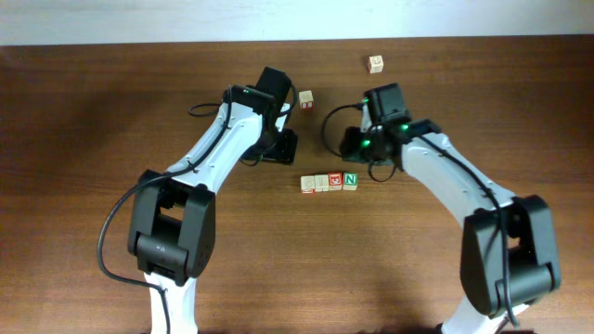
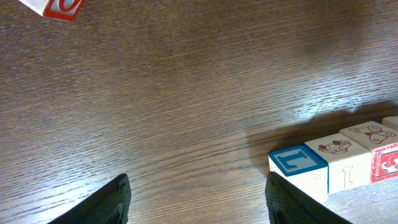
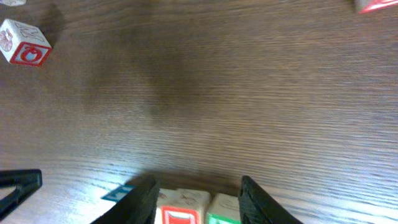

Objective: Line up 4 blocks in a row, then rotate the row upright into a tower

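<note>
blocks [image 1: 329, 182]: four, touching row, centre of table [image 1: 111, 111], lined up for turning one by one.
left gripper [image 2: 198, 190]: wide open, empty, standing left of row.
right gripper [image 3: 198, 193]: half open over row's right half, nothing clamped; apparently lining up a grasp.

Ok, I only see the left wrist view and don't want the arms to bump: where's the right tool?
Observer: The right tool is at the far end of the row of blocks, by the green N block.
Operator: Gripping anything?
Observer: No, it's open; a red block shows in the gap.
Operator: Any strays?
Observer: One lone block sits far back, near the edge of the table, and another nearer the middle.
</note>
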You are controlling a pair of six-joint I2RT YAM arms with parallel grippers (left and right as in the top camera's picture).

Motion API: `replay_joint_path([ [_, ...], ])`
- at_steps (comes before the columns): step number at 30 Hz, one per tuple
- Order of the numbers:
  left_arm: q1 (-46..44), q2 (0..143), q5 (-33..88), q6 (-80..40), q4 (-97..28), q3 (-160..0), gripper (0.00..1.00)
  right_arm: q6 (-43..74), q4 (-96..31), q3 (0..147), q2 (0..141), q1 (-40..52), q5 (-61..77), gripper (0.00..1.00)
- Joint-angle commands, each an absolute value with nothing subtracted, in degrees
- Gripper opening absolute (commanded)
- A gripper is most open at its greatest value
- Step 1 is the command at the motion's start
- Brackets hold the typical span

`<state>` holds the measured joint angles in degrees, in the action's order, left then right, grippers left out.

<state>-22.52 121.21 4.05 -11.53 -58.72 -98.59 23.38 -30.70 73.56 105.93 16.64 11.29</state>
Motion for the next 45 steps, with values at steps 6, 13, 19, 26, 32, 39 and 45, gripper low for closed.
replay_joint_path([
  [6,-21.78,121.49,3.16,-11.27,-58.89,-99.68,0.6,26.68,-29.67,74.26,114.48,20.62,4.25,0.34],
  [13,-21.8,121.49,3.16,-11.27,-58.89,-99.68,0.6,26.63,-30.61,74.19,114.87,20.67,4.29,0.33],
  [19,-21.8,121.51,3.16,-11.27,-58.89,-99.68,0.61,23.77,-29.71,74.19,114.87,20.67,7.14,0.33],
  [26,-21.85,121.49,3.16,-11.27,-59.05,-99.59,0.61,21.21,-30.22,74.19,114.87,20.67,8.82,0.33],
  [32,-21.85,121.51,3.18,-11.27,-59.05,-99.59,0.62,21.45,-35.88,78.81,114.1,19.22,8.75,0.43],
  [39,-21.85,121.51,3.18,-11.27,-59.05,-99.59,0.62,22.94,-48.29,87.44,113.3,10.87,10.11,0.5],
  [45,-21.85,121.51,3.18,-11.25,-59.05,-99.59,0.63,19.09,-54.41,81.73,113.67,7.2,16.34,0.49],
])
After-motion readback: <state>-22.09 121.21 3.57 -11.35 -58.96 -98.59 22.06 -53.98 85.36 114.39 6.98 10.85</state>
